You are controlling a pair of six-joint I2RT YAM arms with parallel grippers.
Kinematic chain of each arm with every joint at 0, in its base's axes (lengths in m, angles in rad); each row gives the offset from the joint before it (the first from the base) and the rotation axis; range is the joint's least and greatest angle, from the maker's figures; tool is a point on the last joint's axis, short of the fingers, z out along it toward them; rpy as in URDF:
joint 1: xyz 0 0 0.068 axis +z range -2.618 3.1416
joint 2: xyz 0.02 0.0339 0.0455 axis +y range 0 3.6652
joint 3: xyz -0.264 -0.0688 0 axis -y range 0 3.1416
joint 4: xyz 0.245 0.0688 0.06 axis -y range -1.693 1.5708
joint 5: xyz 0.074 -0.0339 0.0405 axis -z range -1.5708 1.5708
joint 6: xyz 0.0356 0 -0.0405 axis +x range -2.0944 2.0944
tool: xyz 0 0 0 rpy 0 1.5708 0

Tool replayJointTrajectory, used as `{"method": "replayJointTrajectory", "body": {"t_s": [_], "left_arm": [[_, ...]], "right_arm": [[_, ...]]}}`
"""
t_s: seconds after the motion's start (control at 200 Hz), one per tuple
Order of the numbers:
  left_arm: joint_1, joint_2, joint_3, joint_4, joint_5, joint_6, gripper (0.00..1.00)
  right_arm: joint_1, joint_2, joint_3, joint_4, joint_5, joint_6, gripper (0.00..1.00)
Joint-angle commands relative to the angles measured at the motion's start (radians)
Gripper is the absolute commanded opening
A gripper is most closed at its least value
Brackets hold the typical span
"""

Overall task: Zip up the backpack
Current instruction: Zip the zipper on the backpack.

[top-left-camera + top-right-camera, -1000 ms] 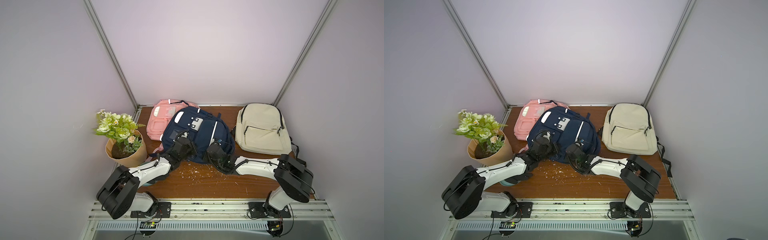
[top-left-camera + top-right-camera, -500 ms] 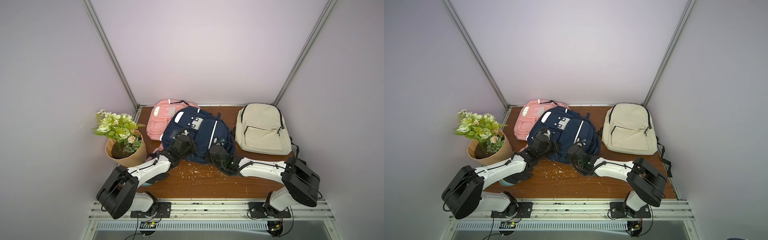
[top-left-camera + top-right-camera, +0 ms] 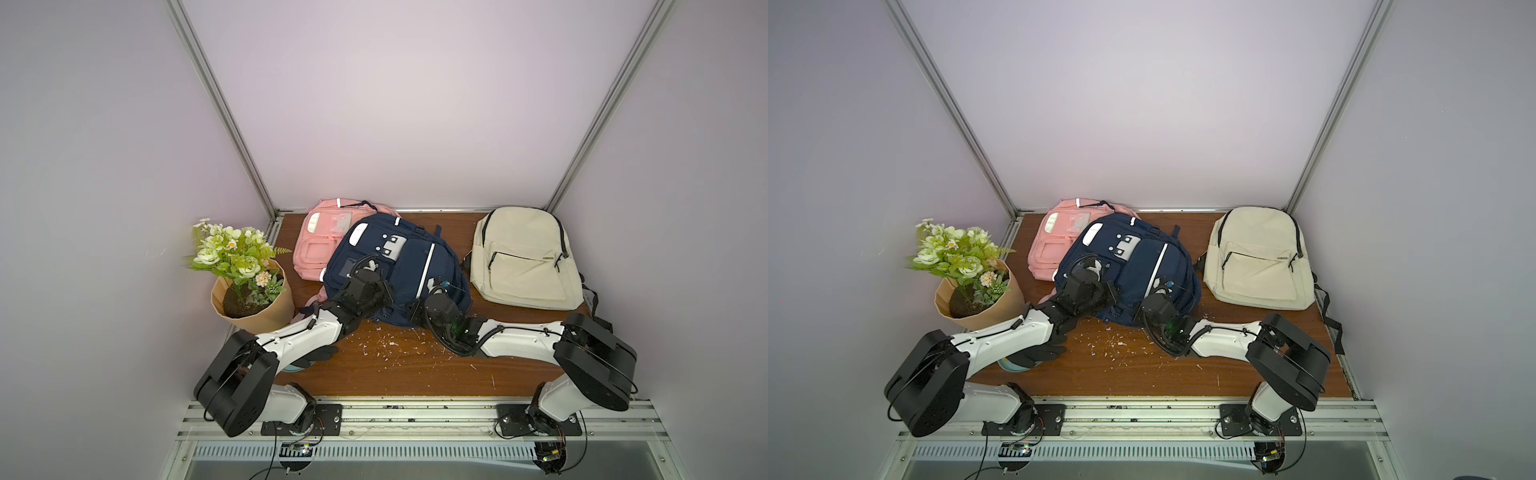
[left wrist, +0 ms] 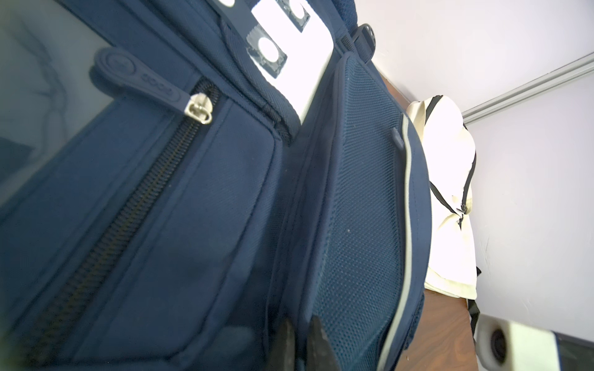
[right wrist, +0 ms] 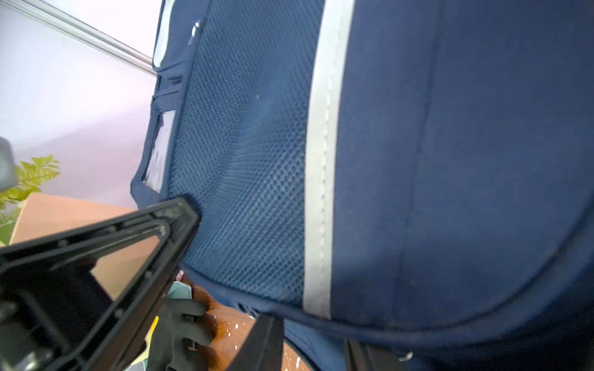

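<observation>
Standing in a booth of pale lilac walls [image 3: 415,104] joined by aluminium posts [image 3: 226,116]: one brown wood table [image 3: 415,370], with white flecks [image 3: 386,345] strewn over its near middle. A metal rail [image 3: 415,415] runs along its front edge.

On the table, left side: flowers [image 3: 232,253] in a tan paper pot [image 3: 270,318]; a black glove [image 3: 322,355] under the left arm [image 3: 299,338]. Back left: pink pack [image 3: 316,245]. Right side: beige pack [image 3: 523,257], lying flat, black zips.

Backpack [image 3: 444,270]: navy, in the table's middle in both top views, front up, top toward the back wall. Its left side overlaps the pink pack; it lies apart from the beige pack. The front carries a white patch [image 3: 390,245] with snaps, a clear window pocket [image 3: 347,266], a mesh panel [image 3: 411,270] and a grey stripe [image 3: 427,266]. Pocket zip: silver slider [image 4: 199,107] with a navy rubber pull [image 4: 135,75]; the teeth below the slider are meshed.

Left fingers [image 4: 286,350]: closed to a slit, pinching the seam between pocket and mesh panel.

Right fingers [image 5: 266,350]: partly apart at the backpack's near edge; whether they touch anything I cannot tell.
</observation>
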Motion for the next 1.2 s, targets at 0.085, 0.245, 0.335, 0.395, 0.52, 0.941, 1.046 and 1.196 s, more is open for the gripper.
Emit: {"method": "replayJointTrajectory", "body": {"t_s": [0.085,0.245,0.335,0.395,0.52,0.941,1.046,1.196], "left_arm": [[-0.021,0.049,0.016,0.089,0.091,0.004,0.0],[-0.026,0.052,0.016,0.075,0.083,0.011,0.0],[-0.026,0.041,0.008,0.072,0.082,0.014,0.0],[-0.026,0.033,0.004,0.079,0.091,0.013,0.0],[-0.039,0.011,-0.01,0.092,0.105,0.0,0.0],[-0.08,-0.066,-0.066,0.075,0.131,-0.036,0.0],[-0.08,-0.064,-0.065,0.051,0.101,-0.032,0.0],[-0.048,-0.056,-0.047,0.019,0.061,-0.006,0.0]], "right_arm": [[-0.019,-0.027,-0.003,0.106,0.049,0.087,0.37],[-0.017,-0.006,0.002,0.159,0.022,0.123,0.4],[-0.012,0.003,0.002,0.173,0.029,0.135,0.4],[-0.012,0.019,0.017,0.14,0.038,0.152,0.4],[-0.015,0.059,0.026,0.193,0.033,0.157,0.39],[-0.036,0.099,0.122,0.095,0.151,0.174,0.22],[-0.036,0.07,0.134,-0.013,0.219,0.179,0.14],[-0.019,0.007,0.131,-0.133,0.298,0.136,0.09]]}}
